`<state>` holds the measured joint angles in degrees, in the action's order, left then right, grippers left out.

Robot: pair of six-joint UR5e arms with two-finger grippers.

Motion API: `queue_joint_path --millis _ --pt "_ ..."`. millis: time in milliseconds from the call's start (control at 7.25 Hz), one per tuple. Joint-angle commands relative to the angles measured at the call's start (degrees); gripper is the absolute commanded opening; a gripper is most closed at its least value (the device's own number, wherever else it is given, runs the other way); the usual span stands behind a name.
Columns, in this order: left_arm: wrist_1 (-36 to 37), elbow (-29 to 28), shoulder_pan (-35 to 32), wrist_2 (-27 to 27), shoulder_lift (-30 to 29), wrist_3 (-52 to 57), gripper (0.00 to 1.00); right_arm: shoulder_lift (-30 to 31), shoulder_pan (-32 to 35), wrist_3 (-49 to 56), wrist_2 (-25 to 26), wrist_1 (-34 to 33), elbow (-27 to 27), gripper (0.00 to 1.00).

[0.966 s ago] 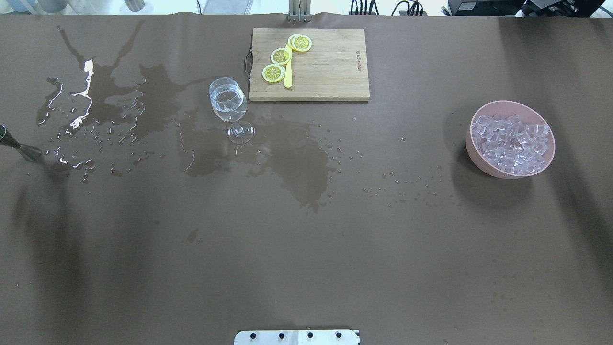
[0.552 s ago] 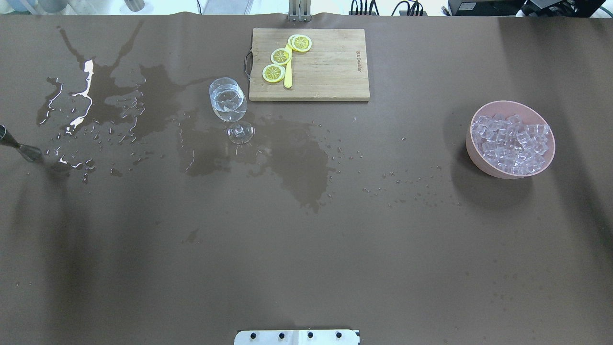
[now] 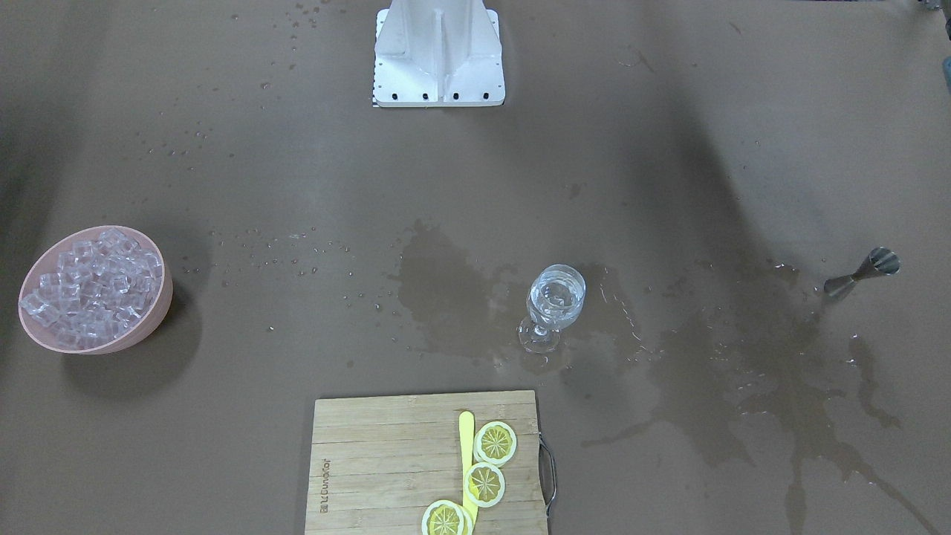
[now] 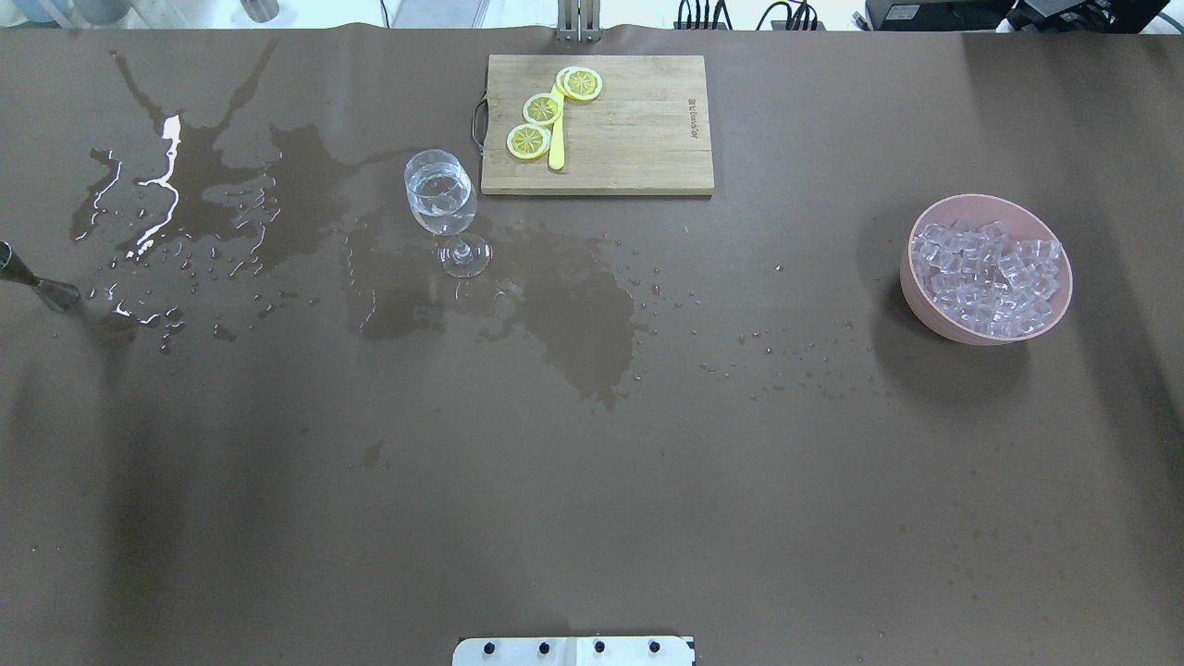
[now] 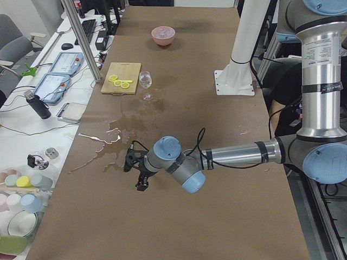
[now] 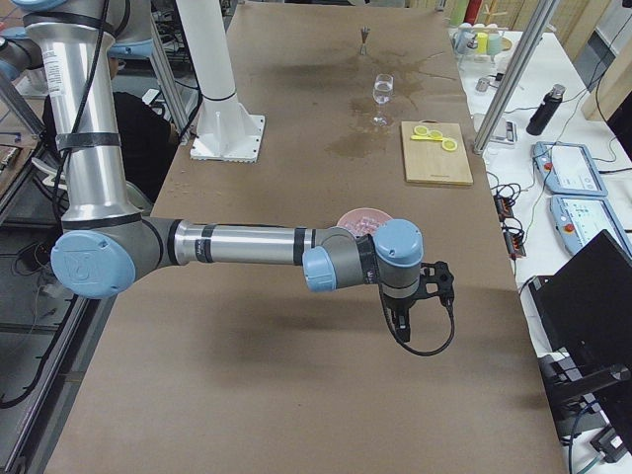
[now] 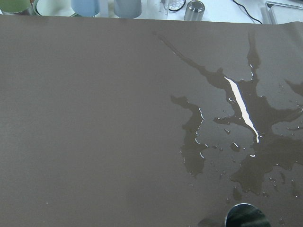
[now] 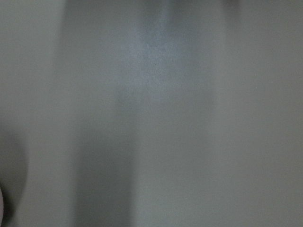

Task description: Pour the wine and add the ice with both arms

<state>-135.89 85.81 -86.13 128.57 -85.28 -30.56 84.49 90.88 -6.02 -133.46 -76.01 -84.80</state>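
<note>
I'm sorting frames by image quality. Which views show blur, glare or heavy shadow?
Right wrist view: soft and featureless, only blurred table with dim shadow bands. Left wrist view: sharp, with a white glare streak on the spilled liquid. Overhead view: glare on it too, and a dark shadow beside the bowl.

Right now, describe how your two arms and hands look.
The left arm and right arm are silver-grey tubes with light blue joint caps. The left hand and right hand are black, each with a black cable looping by the wrist.
</note>
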Motion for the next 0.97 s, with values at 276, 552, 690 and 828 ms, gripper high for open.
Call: queue_joint_path --millis 276,552,690,828 --pt "43.8 11.2 -3.3 1.3 -7.3 14.7 0.96 1.5 0.0 0.8 -0.3 0.3 0.7 1.0" --pt "48.7 10.9 -3.2 2.2 -8.0 15.7 0.96 2.1 0.0 0.7 -0.3 0.4 0.7 1.0" --pt "48.9 10.6 -3.2 2.2 -7.6 15.7 0.96 2.3 0.0 0.7 -0.5 0.4 0.5 1.0" --pt "48.9 11.0 -3.3 2.2 -6.7 15.8 0.96 2.6 0.0 0.7 -0.5 0.4 0.3 1.0"
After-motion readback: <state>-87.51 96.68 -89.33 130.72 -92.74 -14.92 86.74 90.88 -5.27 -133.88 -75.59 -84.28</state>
